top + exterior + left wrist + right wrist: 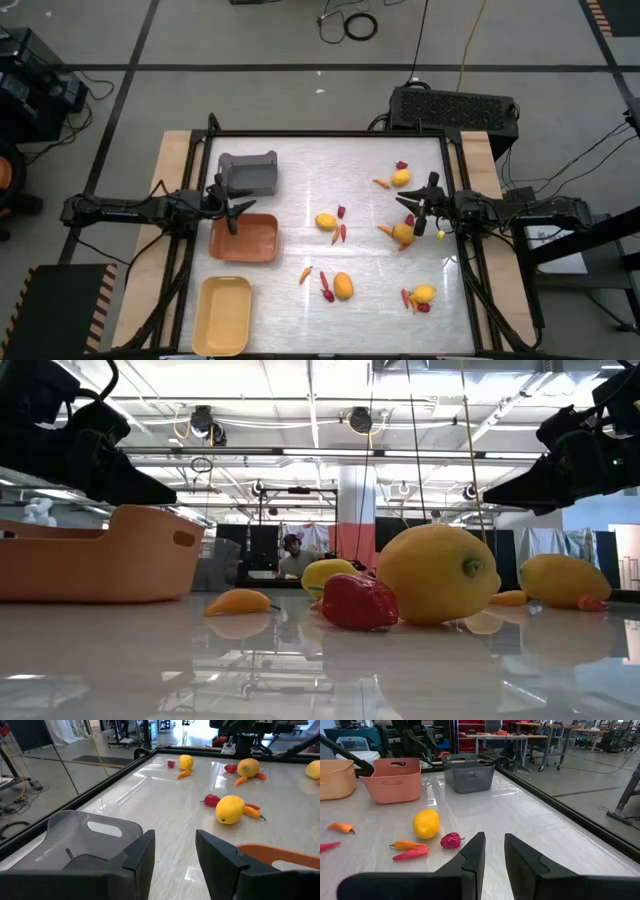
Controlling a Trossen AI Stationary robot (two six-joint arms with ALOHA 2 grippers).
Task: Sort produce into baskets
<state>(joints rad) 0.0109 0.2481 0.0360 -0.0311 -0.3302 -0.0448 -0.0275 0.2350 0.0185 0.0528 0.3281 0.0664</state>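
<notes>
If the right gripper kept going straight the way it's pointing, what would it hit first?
Probably the small red piece just ahead of the right gripper, with the lemon beyond it. Depth is hard to judge, so it might pass just beside both.

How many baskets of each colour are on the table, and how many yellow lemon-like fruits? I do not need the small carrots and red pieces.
Grey basket: 1
Orange basket: 1
Pale yellow basket: 1
Lemon-like fruits: 5
Total: 8
</notes>
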